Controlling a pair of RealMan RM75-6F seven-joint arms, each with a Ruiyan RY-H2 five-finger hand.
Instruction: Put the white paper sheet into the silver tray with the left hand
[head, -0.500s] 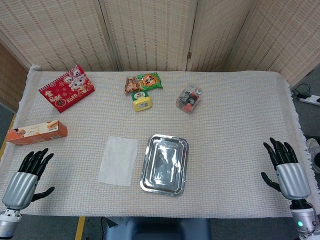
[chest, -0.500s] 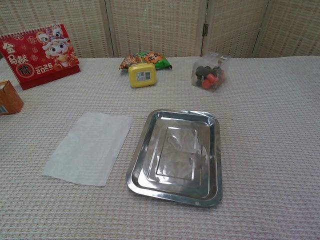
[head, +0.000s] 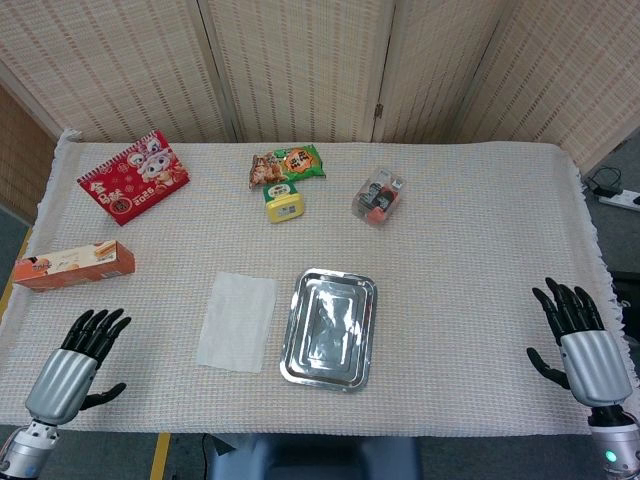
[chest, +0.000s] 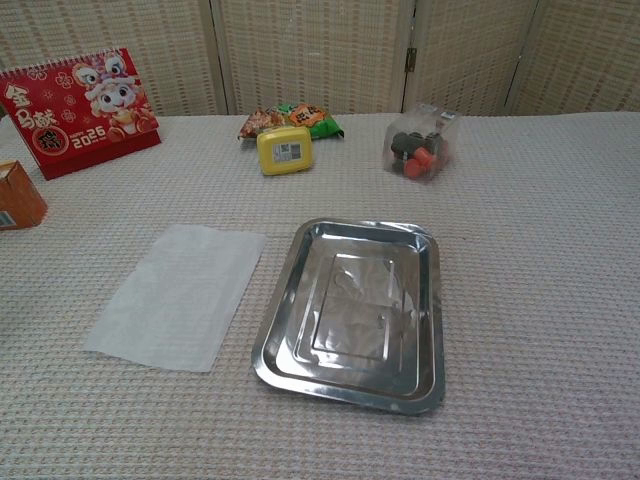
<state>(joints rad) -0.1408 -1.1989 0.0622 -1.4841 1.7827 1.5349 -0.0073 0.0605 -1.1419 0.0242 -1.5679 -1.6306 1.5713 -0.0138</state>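
the white paper sheet (head: 238, 322) lies flat on the cloth-covered tabletop (head: 470, 250), just beside the left edge of the silver tray (head: 329, 328) and not yet in it; the tray holds nothing, so the task appears to be at its start. the left hand (head: 72, 368) hovers at the near left corner with its fingers (head: 95, 329) spread wide and holding nothing, well apart from the sheet; being on that side, it looks the natural one for the reach. the right hand (head: 580, 348) waits at the far right edge, fingers likewise spread and holding nothing, clear of the work. neither hand shows in the chest view. along the back sit a red calendar (head: 133, 177), snack packets (head: 287, 165), a yellow box (head: 285, 202) and a clear bag of small parts (head: 379, 196), with an orange carton (head: 74, 264) at the left, all away from the path between sheet and tray. thin paper lying flat on textured cloth may prove awkward to lift by an edge.
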